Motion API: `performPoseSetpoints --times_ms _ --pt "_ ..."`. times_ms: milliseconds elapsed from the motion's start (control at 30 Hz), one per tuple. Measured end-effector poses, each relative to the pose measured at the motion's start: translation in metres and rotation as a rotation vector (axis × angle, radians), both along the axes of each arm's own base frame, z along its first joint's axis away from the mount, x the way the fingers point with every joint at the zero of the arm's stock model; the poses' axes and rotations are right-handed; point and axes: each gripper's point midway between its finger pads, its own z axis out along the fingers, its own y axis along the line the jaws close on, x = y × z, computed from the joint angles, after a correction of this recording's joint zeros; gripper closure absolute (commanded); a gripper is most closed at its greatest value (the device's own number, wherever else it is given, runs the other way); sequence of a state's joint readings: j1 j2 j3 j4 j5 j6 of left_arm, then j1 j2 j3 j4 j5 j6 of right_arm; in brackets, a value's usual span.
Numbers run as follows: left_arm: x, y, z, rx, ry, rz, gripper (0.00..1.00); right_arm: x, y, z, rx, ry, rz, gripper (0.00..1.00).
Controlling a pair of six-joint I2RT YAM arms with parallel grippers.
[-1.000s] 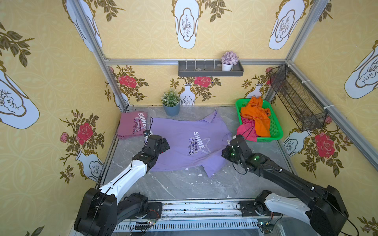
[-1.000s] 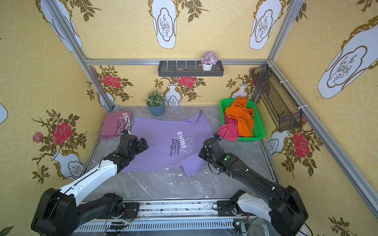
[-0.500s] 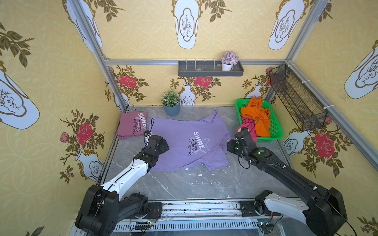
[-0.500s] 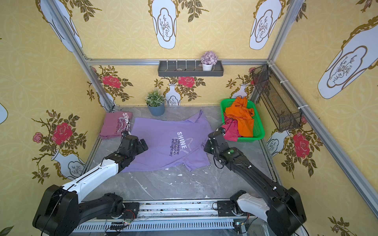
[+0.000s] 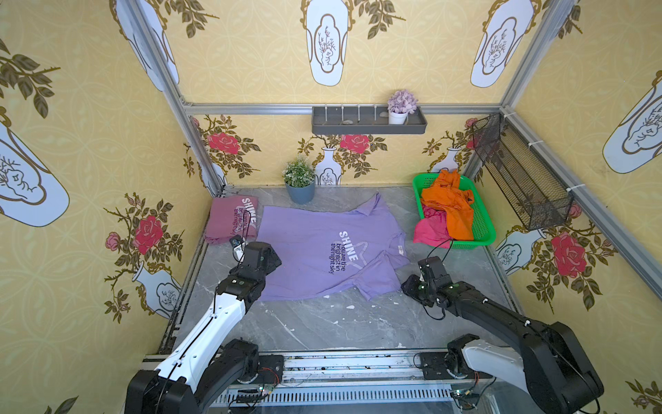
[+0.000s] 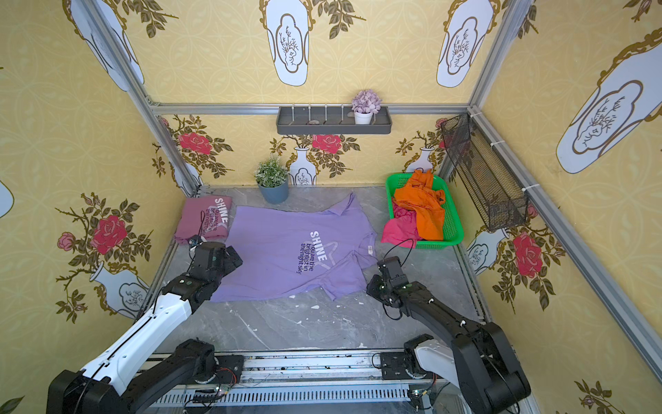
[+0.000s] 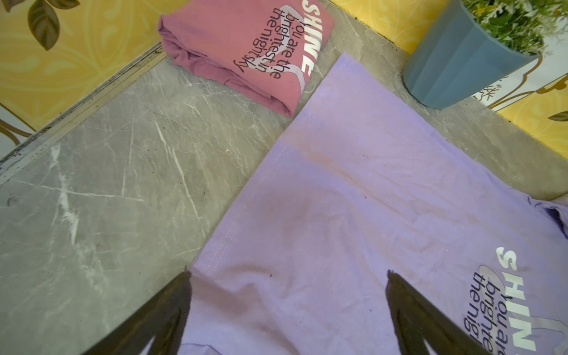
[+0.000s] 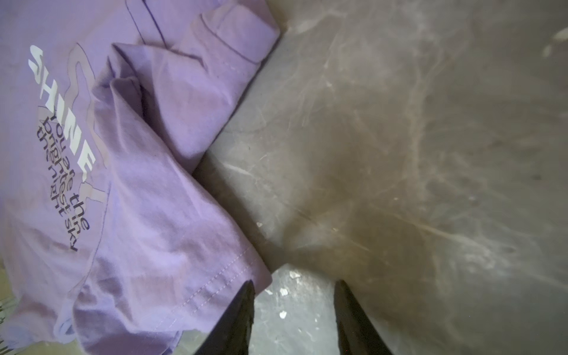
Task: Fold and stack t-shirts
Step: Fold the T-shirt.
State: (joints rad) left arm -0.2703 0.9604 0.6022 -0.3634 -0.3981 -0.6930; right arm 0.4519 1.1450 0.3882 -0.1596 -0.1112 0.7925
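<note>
Grey marble tabletop [image 5: 322, 322] holds the lavender cotton t-shirt [image 5: 315, 243] mid-table, lengthwise left to right. Left gripper [image 7: 287, 273] gapes empty over its hem; right gripper [image 8: 295, 282], jaws also parted and empty, sits just beside the crumpled sleeve [image 8: 172, 246].

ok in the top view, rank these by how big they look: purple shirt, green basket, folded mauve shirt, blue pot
1. purple shirt
2. green basket
3. folded mauve shirt
4. blue pot
The gaps look clear, no ties.

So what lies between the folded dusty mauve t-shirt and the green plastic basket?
The lavender purple cotton t-shirt, spread out on the grey marbled tabletop, fills most of that stretch; both top views show it.
</note>
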Motion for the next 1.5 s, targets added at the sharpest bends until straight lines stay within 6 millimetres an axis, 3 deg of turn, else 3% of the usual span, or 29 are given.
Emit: performPoseSetpoints --times_ms 200,267,333,533,733,800,867,967,1067,1300,1500 --pt "-0.005 0.002 -0.004 -0.002 0.021 0.013 0.01 0.017 0.023 0.001 0.086 -0.048 0.025 0.59" --pt "-0.005 0.003 -0.005 0.0 0.027 0.016 0.01 0.018 0.028 0.001 0.103 -0.049 0.031 0.72" --pt "-0.006 0.005 -0.005 0.001 0.031 0.021 0.01 0.018 0.028 -0.003 0.109 -0.035 0.024 1.0" --pt "-0.01 0.013 -0.007 -0.001 0.035 0.053 0.01 0.003 0.028 -0.002 0.118 0.015 0.023 1.0" --pt "-0.018 0.011 -0.021 -0.029 0.071 0.055 0.01 0.0 0.016 0.044 0.107 -0.07 -0.001 1.0" --pt "-0.027 0.006 -0.042 -0.063 0.123 0.046 0.14 0.003 0.009 0.054 0.079 -0.096 -0.008 1.0" --pt "-0.037 -0.001 -0.06 -0.078 0.174 0.023 0.26 0.006 0.004 0.053 0.042 -0.092 -0.013 1.0" --pt "-0.051 -0.018 -0.078 -0.103 0.233 -0.016 0.21 0.009 0.001 0.044 0.005 -0.066 -0.013 1.0" --pt "-0.061 -0.019 -0.084 -0.113 0.263 0.018 0.2 0.013 0.003 0.04 -0.007 -0.06 -0.001 1.0" --pt "-0.078 0.003 -0.077 -0.153 0.22 0.189 0.18 0.023 0.006 0.04 0.021 -0.088 0.008 1.0" --pt "-0.093 0.027 -0.108 -0.169 0.306 0.315 0.19 0.021 0.006 0.038 0.058 -0.075 0.013 1.0"
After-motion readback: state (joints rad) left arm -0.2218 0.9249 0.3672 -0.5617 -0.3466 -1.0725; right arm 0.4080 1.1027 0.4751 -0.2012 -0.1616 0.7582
